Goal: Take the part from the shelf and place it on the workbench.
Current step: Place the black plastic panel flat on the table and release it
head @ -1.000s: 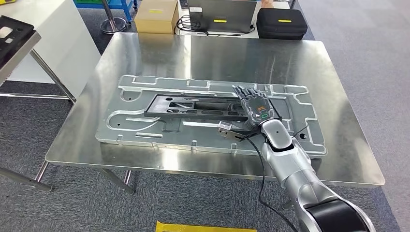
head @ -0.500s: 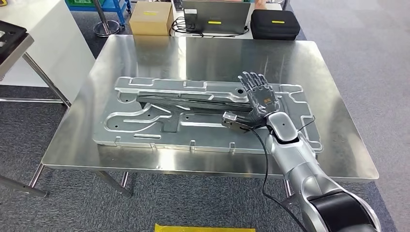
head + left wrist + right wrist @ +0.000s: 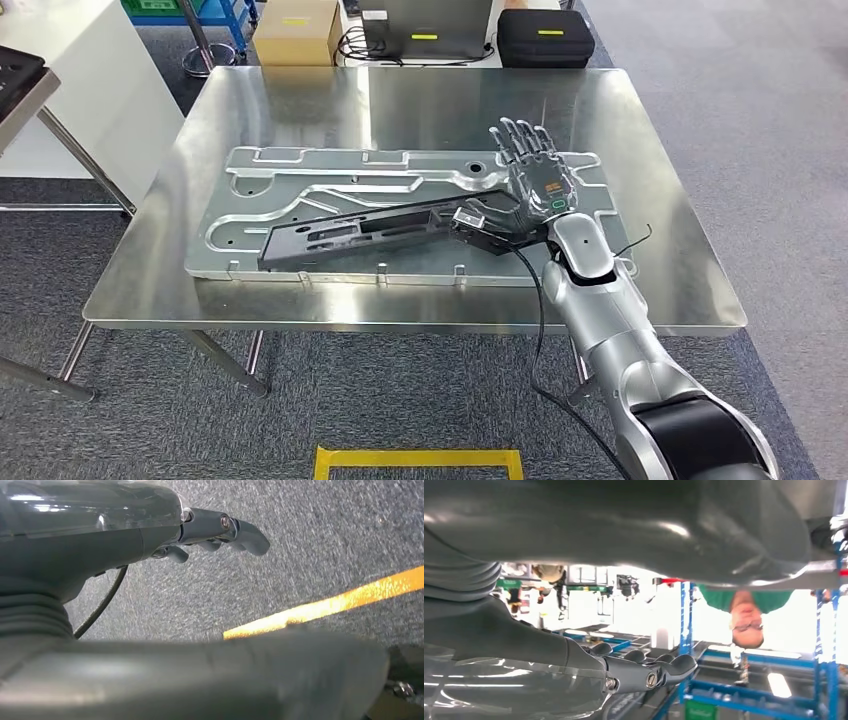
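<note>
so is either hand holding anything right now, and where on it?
Right hand holds the black part at its right end, thumb pinching it, other fingers spread. Left hand holds nothing.

Right hand [image 3: 535, 185] hides the part's [image 3: 370, 230] end

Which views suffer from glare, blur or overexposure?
Head view: sharp, but the steel table reflects soft glare along its far side. Left wrist view: the carpet and yellow line look smeared, and the left hand is near and soft. Right wrist view: the bright background is washed out white behind the right hand.
</note>
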Available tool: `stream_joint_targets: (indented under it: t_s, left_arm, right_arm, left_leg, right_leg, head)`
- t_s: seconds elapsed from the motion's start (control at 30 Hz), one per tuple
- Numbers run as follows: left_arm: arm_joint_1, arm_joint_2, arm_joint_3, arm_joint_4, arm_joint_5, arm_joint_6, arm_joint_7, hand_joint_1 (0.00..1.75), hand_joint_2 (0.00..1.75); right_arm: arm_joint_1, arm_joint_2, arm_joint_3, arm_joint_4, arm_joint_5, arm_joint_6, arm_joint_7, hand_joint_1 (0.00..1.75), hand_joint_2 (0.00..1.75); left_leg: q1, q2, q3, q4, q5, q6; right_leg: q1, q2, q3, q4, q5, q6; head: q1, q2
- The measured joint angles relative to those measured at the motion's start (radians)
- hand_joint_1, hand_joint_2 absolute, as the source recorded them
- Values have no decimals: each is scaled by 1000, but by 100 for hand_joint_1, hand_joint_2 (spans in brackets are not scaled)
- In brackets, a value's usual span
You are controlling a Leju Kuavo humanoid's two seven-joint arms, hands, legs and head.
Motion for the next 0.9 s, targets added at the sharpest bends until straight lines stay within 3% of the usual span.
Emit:
stream_joint_targets:
  t_s: [0.03, 0.07, 0.17, 0.2, 0.23, 0.27, 0.3, 0.33, 0.4, 0.47, 0.53, 0.57, 0.67, 0.7, 0.73, 0.77, 0.8, 0.87, 0.9]
  left_arm:
    - [1, 0, 3, 0, 3, -1, 0, 0, 0]
    - [3, 0, 6, 0, 6, -1, -1, 0, 0]
    - [6, -1, 15, 0, 14, -2, -6, 0, 0]
    - [6, -2, 16, 0, 16, -2, -8, 0, 0]
    - [6, -2, 16, 0, 17, -2, -10, 0, 0]
    - [6, -3, 17, 0, 18, -2, -12, 0, 0]
    - [6, -3, 17, 0, 18, -2, -14, 0, 0]
    - [5, -2, 17, 0, 18, -2, -15, 0, 0]
    - [3, -2, 17, 0, 18, -2, -15, 0, 0]
    - [2, -2, 17, -1, 18, -2, -16, 0, 0]
    - [4, -5, 18, 0, 18, -2, -15, 0, 0]
    - [4, -6, 18, 0, 18, -2, -15, 0, 0]
    - [5, -7, 19, 0, 17, -2, -13, 0, 0]
    - [5, -8, 19, 0, 17, -3, -12, 0, 0]
    - [6, -8, 19, 0, 17, -4, -12, 0, 0]
    - [6, -8, 19, 0, 16, -6, -11, 0, 0]
    - [7, -8, 19, 0, 16, -7, -10, 0, 0]
    - [6, -8, 19, 0, 14, -11, -9, 0, 0]
    - [5, -8, 19, 0, 14, -12, -9, 0, 0]
  right_arm:
    - [2, 0, -5, -16, 0, 5, 2, 0, 0]
    - [3, 0, -10, -32, -1, 10, 2, 0, 0]
    - [0, -8, -20, -70, 9, 34, 2, 0, 0]
    - [0, -12, -22, -79, 14, 46, 3, 0, 0]
    - [-1, -15, -24, -86, 18, 57, 3, 0, 0]
    - [-1, -18, -27, -91, 19, 66, 3, 0, 0]
    - [-2, -19, -32, -95, 17, 72, 1, 0, 0]
    - [-2, -19, -37, -99, 13, 76, -2, 0, 0]
    - [-4, -21, -49, -105, 3, 76, -11, 0, 0]
    - [-6, -23, -57, -110, -2, 76, -16, 0, 0]
    - [-6, -23, -60, -111, -4, 75, -17, 0, 0]
    - [-7, -21, -61, -111, -4, 74, -17, 0, 0]
    - [-1, -13, -68, -112, -5, 57, -10, 0, 0]
    - [7, -10, -70, -112, -5, 50, -6, 0, 0]
    - [17, -8, -72, -112, -5, 43, 0, 0, 0]
    - [29, -7, -75, -115, -4, 39, 4, 0, 0]
    - [41, -7, -78, -121, -4, 37, 8, 0, 0]
    - [61, -6, -90, -144, -5, 34, 15, 0, 0]
    - [71, -5, -99, -159, -8, 32, 18, 0, 0]
  left_leg:
    - [1, -3, -6, 7, -13, -5]
    - [1, -8, -17, 31, -44, -9]
    - [3, -20, -58, 209, -189, -10]
    - [4, -22, -61, 265, -213, -9]
    - [3, -23, -51, 294, -215, -6]
    - [2, -23, -25, 286, -199, -2]
    - [-1, -23, 18, 244, -176, 6]
    - [-5, -21, 74, 175, -166, 19]
    - [-15, -17, 166, 41, -173, 31]
    - [-23, -16, 194, -12, -178, 30]
    - [-18, -11, 184, -26, -152, 34]
    - [-13, -6, 175, -34, -136, 38]
    - [-8, 6, 132, -43, -92, 44]
    - [-7, 7, 115, -43, -80, 41]
    - [-4, 9, 99, -42, -68, 38]
    - [-1, 11, 83, -39, -57, 34]
    - [3, 12, 66, -35, -48, 28]
    - [8, 11, 38, -19, -34, 15]
    - [9, 10, 28, -11, -28, 8]
  right_leg:
    - [-1, 1, -7, -1, 11, -8]
    - [-2, 2, -16, -4, 22, -16]
    - [-1, 6, -54, -2, 56, -28]
    - [1, 8, -69, -1, 67, -29]
    - [3, 10, -84, 0, 77, -30]
    - [6, 11, -97, 2, 87, -30]
    - [9, 12, -109, 3, 97, -29]
    - [12, 13, -119, 4, 106, -28]
    - [13, 10, -130, 4, 123, -21]
    - [10, 6, -133, -1, 141, -10]
    - [10, 4, -138, -3, 144, 1]
    - [10, 2, -147, 13, 120, 8]
    - [2, -7, -196, 168, -29, 32]
    - [-2, -8, -208, 229, -57, 40]
    - [-7, -9, -209, 270, -59, 47]
    - [-12, -9, -194, 280, -42, 54]
    - [-18, -9, -161, 253, -15, 61]
    - [-29, -5, -55, 119, 7, 72]
    - [-31, -1, -10, 55, -2, 68]
  head:
    - [0, 0]
    - [0, 0]
    - [0, 0]
    - [0, 0]
    - [0, 0]
    - [0, 0]
    - [0, 0]
    - [0, 0]
    - [0, 0]
    - [0, 0]
    - [0, 0]
    - [0, 0]
    - [1, 0]
    - [1, 0]
    - [1, 0]
    - [1, 0]
    - [1, 0]
    - [1, 0]
    - [1, 0]
